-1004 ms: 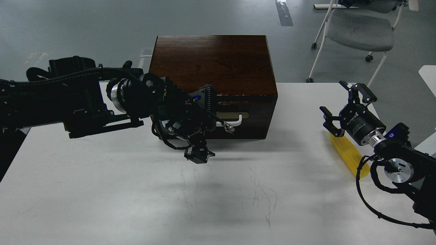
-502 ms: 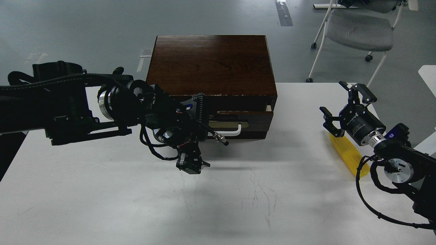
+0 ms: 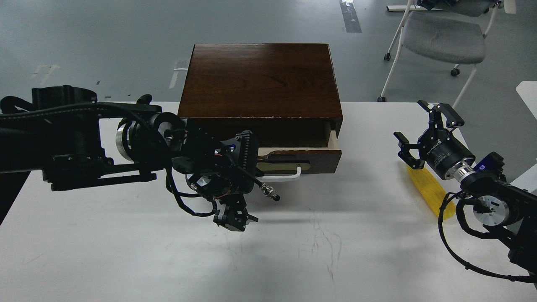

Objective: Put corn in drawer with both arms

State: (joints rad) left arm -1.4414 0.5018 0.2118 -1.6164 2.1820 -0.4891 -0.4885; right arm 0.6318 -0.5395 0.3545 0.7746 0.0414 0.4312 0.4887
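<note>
The dark brown box stands at the back middle of the white table. Its drawer is pulled partly out, showing a pale side wall at the right. My left gripper is at the left end of the white bar handle, with its ribbed housing over the drawer front and a finger hanging below. Its contact with the handle is hidden. The yellow corn lies on the table at the right. My right gripper is open and empty just above the corn's far end.
The white table runs to a right edge just past the corn. A grey wheeled chair stands on the floor behind the table at the right. My left arm's cables and a plug hang before the drawer.
The drawer has slid out toward me, following my left gripper, which moved back and to the left. The box stayed in place. My right arm and the corn have not moved.
</note>
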